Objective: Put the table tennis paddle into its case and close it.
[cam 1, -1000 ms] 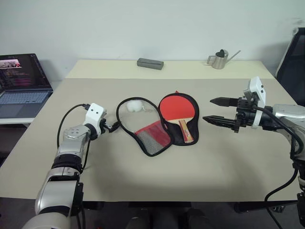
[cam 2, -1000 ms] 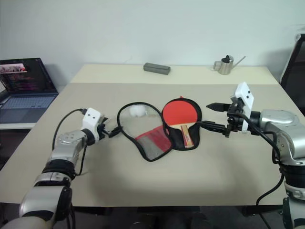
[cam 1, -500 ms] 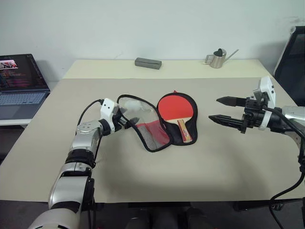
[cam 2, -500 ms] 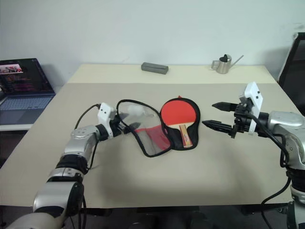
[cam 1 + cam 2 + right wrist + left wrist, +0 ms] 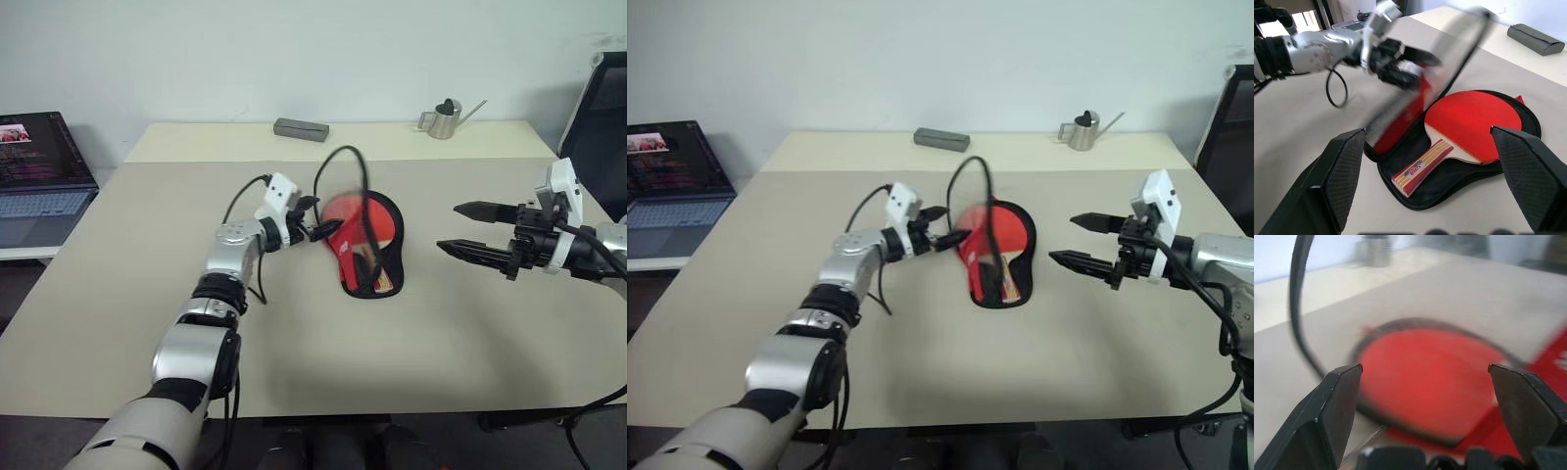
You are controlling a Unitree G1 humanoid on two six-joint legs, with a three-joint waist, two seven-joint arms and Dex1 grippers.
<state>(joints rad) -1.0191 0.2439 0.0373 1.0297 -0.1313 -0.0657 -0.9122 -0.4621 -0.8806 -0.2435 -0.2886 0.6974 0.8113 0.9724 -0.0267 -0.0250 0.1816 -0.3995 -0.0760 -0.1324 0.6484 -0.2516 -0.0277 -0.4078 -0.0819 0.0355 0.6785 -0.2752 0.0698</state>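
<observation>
The table tennis paddle (image 5: 1475, 121) lies red face up, handle toward me, on the case's black lower half (image 5: 388, 285) at the table's middle. The case's other half (image 5: 345, 233), red inside with a black rim, stands on edge over the paddle's left side, blurred. My left gripper (image 5: 319, 217) is right against that raised flap, fingers (image 5: 1334, 399) spread open, the red blade showing between them. My right gripper (image 5: 451, 227) hovers open to the right of the case, pointing at it, apart from it.
A grey rectangular box (image 5: 301, 129) and a small metal watering can (image 5: 446, 117) stand at the table's far edge. An open laptop (image 5: 39, 166) sits on a side table at the left. A black chair (image 5: 602, 108) stands at the right.
My left arm has swung right and up, and the case's open half has gone from flat on the table to on edge over the paddle. The right gripper has moved a little to the right.
</observation>
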